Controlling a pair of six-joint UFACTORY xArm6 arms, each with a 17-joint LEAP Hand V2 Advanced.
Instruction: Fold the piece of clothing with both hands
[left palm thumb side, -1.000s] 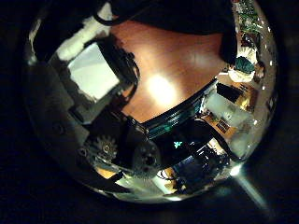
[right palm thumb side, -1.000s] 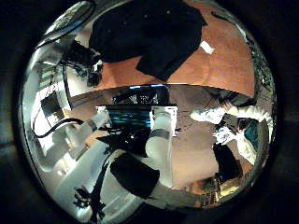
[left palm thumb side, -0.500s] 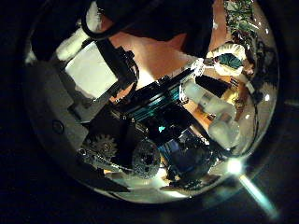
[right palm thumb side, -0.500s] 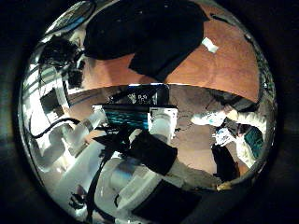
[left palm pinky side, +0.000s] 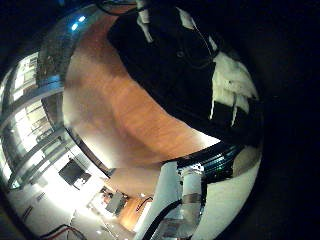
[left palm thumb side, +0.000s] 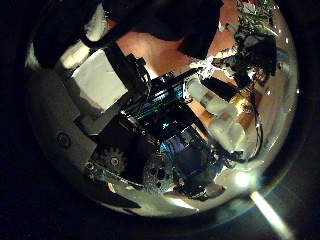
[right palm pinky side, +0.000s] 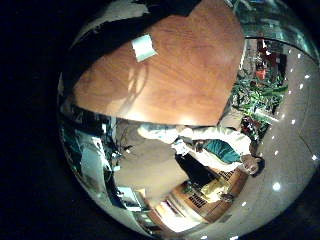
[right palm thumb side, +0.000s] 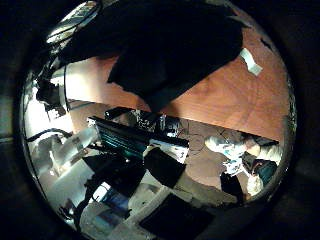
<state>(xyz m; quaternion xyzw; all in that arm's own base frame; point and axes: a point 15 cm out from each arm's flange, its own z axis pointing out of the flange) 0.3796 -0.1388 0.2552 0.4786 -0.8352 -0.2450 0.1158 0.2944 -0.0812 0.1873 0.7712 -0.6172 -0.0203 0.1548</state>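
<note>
- The table (right palm thumb side: 215, 100) is mostly bare wood, so we've got lots of room to slide in low.
- The heaped clothing (right palm thumb side: 170, 50) is the only big lump in the way. In the right thumb side view, open tabletop lies mostly to the right of it, from about 2 to 5 o'clock.
- A small paper slip (right palm thumb side: 252, 62) lies flat on the table near the clothing's edge, at roughly 3 o'clock from the heap.
- In the left little finger side view, a wide clear strip of table (left palm pinky side: 105, 95) runs along the clothing (left palm pinky side: 175, 55), about 8 o'clock.
</note>
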